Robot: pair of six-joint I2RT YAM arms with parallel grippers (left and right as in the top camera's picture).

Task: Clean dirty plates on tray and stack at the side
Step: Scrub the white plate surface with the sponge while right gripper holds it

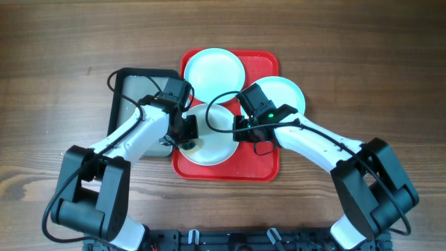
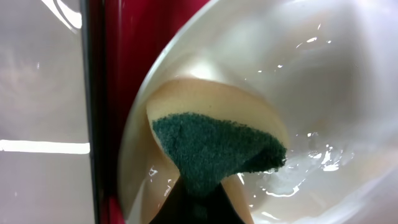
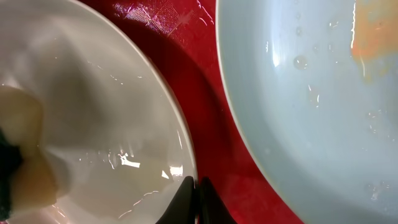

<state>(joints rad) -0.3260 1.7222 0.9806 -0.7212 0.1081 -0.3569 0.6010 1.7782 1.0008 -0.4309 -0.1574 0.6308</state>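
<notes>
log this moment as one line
left end effector: shut on sponge, inside front plate | right end effector: shut on front plate's rim | back plate, right plate: on red tray

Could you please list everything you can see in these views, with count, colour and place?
front plate: one, white, wet, front of the red tray
rear plate: one, pale, rear left of the red tray
right plate: one, pale blue with an orange smear, overhanging the red tray's right edge
red tray: one, red, table centre
black tray: one, black rim with grey inside, beside the red tray's left edge
sponge: one, green and yellow, folded, on the front plate
table: one, brown wood
left gripper: one, black, shut on the sponge
right gripper: one, black, shut, tips at the front plate's rim
</notes>
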